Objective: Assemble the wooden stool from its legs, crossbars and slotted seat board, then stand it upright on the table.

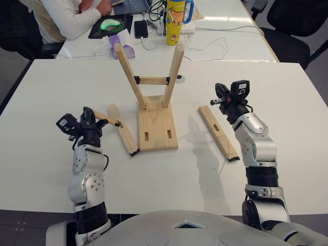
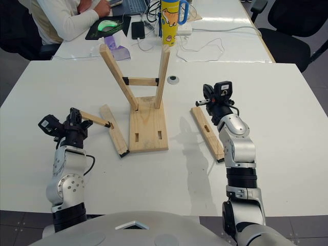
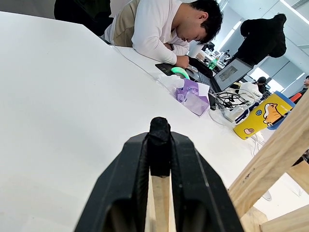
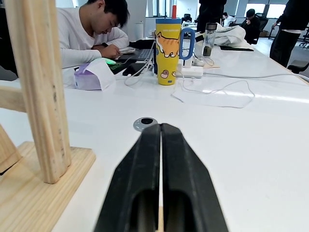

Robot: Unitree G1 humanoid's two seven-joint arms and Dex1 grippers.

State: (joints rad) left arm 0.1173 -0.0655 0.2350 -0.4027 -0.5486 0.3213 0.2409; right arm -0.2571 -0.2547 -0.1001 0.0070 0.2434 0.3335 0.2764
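The slotted seat board (image 1: 158,128) lies flat at the table's middle. Two legs (image 1: 173,74) stand slanted in its far slots, joined by a crossbar (image 1: 152,80). A loose leg (image 1: 123,129) lies just left of the board, and another loose leg (image 1: 219,132) lies to its right. My left gripper (image 1: 88,118) is low over the table left of the board, shut on a short crossbar (image 1: 107,120) with a black tip (image 3: 159,140). My right gripper (image 1: 219,92) hovers beyond the right loose leg's far end, its fingers (image 4: 140,174) shut with nothing in them.
A small round grommet (image 1: 178,78) sits in the table behind the stool. On the adjoining far table stand a yellow tumbler (image 1: 175,20), a purple tissue pack (image 1: 123,45), a phone (image 1: 141,28) and cables, with a person leaning there. Bare tabletop lies in front.
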